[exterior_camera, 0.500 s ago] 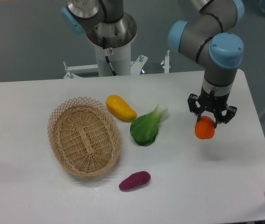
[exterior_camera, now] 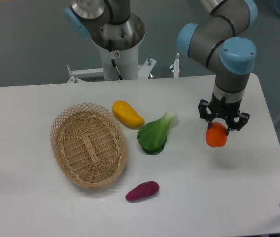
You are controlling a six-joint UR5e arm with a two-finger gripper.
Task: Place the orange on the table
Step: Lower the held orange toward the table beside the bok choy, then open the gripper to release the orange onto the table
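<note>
The jaws are clenched on the small round bright orange-red orange (exterior_camera: pixel 216 137), their dark fingers closing on its upper half from either side, so the two-finger gripper (exterior_camera: pixel 223 126) carries the fruit hanging below it at the end of the grey arm with blue joint caps (exterior_camera: pixel 227 54). The orange sits over the right part of the large flat white tabletop (exterior_camera: pixel 41 207), and a faint shadow on the surface a little below and to the right of it suggests that it is held well above the table and is not yet resting on it, though the single view does not settle the gap. The step in hand looks like the carry or the lowering over bare table. The next move calls for a straight descent until the fruit bears on the surface, then a parting of the fingers; being round, it may roll when freed. Well apart to the left lie a green leafy vegetable with a pale stalk (exterior_camera: pixel 154 133), an elongated yellow-orange fruit (exterior_camera: pixel 127 114), a purple sweet potato (exterior_camera: pixel 142 191) and an oval woven wicker basket (exterior_camera: pixel 60 123).
</note>
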